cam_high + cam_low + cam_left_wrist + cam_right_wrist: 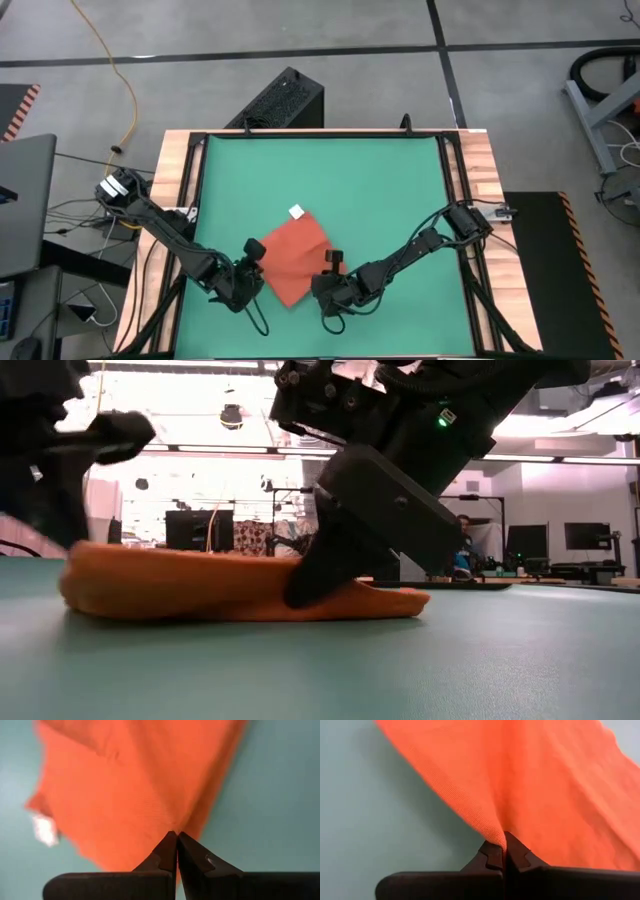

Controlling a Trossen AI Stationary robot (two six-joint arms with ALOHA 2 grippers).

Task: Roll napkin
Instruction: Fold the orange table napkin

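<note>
The left gripper [177, 836] is pinched together on the napkin [293, 257], its fingertips meeting on a gathered fold of orange cloth. The right gripper [504, 840] is likewise clamped on the napkin, cloth puckering up from between its closed tips. In the high view both grippers sit low at the near part of the green mat [380, 180], the left one [254, 268] at the napkin's left corner and the right one [328, 278] at its lower right edge, so the cloth lies between them.

From above, the napkin is a diamond set cornerwise. Its long axis runs from the near corner up to the far corner, where the white tag [297, 212] sits, pointing away from the arms.

The low view shows what the overhead one cannot: the napkin [180, 585] is humped, thicker at its left end and thinning to a flat edge at the right, with a dark finger pressed down on it. The left wrist view shows the tag [46, 830] blurred, at the cloth's edge.
</note>
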